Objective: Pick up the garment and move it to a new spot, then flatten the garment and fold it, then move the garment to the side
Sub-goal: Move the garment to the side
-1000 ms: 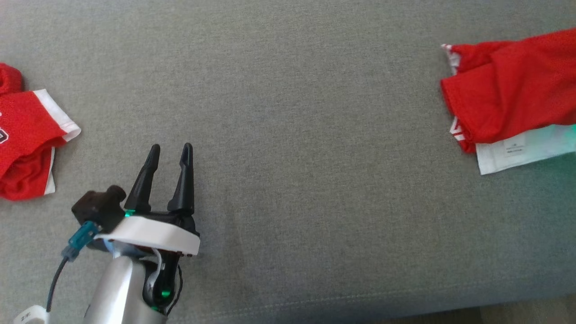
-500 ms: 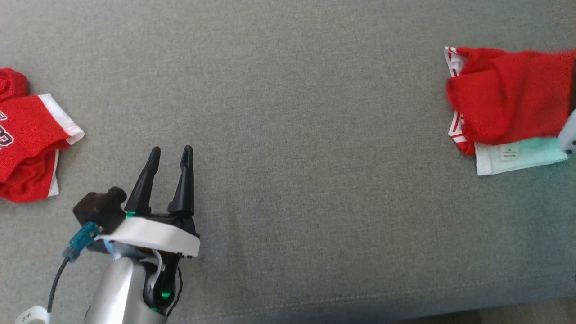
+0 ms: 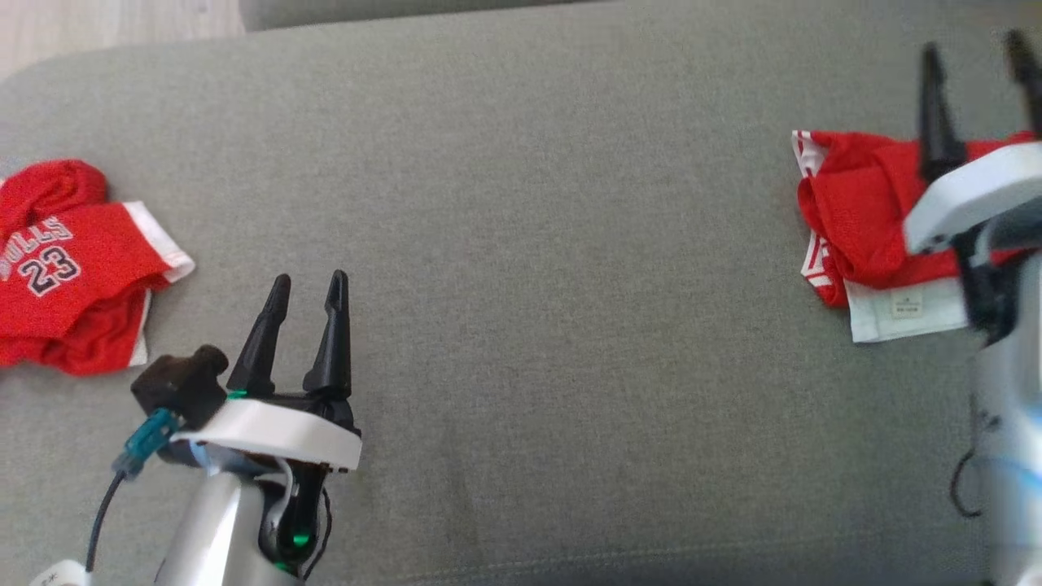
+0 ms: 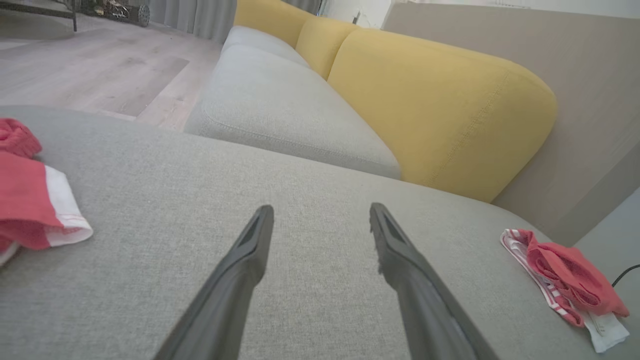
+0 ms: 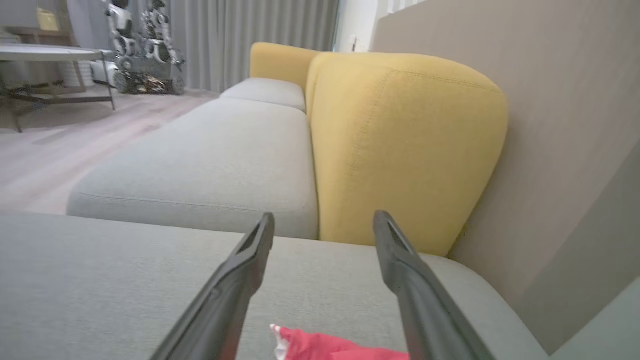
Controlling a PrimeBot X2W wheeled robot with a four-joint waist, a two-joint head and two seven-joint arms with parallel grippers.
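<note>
On the cushion, left tool, right tool wide — garment right, jersey left.

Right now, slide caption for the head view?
Open right gripper over folded red garment, open left gripper above grey cushion, Bulls 23 jersey at left.

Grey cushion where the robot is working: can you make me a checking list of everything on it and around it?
Surface: grey cushion, bare across the middle.
Job's things: folded red garment at the right end, white labelled layer showing beneath.
Clutter: crumpled red jersey, number 23, at the left end.
Tools: left tool open, holding nothing, over bare cushion; right tool open, holding nothing, by the garment.
Cables: dark cable with blue plug at left arm; dark loop at right arm.
Surroundings: yellow backrest, wooden floor, grey curtains.
</note>
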